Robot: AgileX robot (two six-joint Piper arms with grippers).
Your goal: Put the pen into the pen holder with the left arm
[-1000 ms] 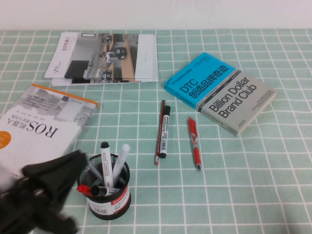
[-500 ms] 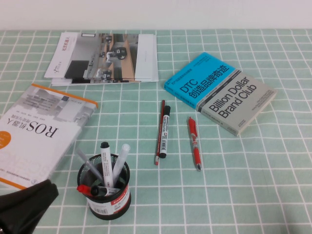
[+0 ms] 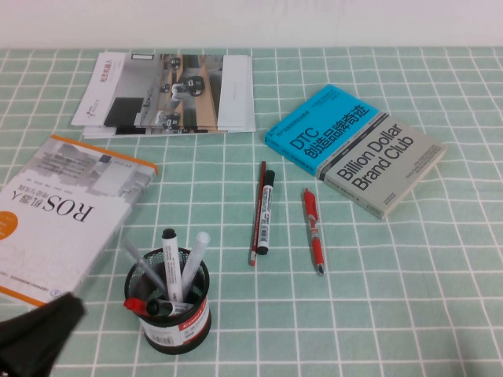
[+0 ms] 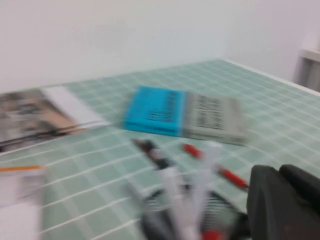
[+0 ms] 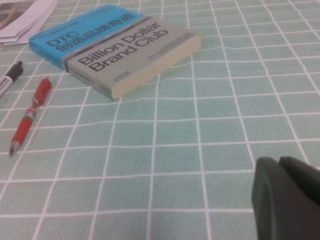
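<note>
The black mesh pen holder (image 3: 168, 308) stands at the front left of the table and holds several pens. One is a white-barrelled marker with a black cap (image 3: 170, 261), standing upright in it. A near-identical marker (image 3: 265, 212) lies on the table between a thin dark-red pencil (image 3: 257, 212) and a red pen (image 3: 313, 229). My left gripper (image 3: 35, 334) is at the front left corner, apart from the holder, shut and empty. The blurred left wrist view shows it (image 4: 285, 200) beside the holder (image 4: 200, 220). My right gripper (image 5: 287, 200) is shut and empty, low over the cloth.
A ROS book (image 3: 55, 216) lies at the left and brochures (image 3: 169, 94) at the back. A blue-and-grey Billion Dollar Brand Club book (image 3: 354, 148) lies at the right. The table has a green checked cloth.
My left arm has drawn back from beside the pen holder toward the front left corner. The pens, holder and books have not moved.
</note>
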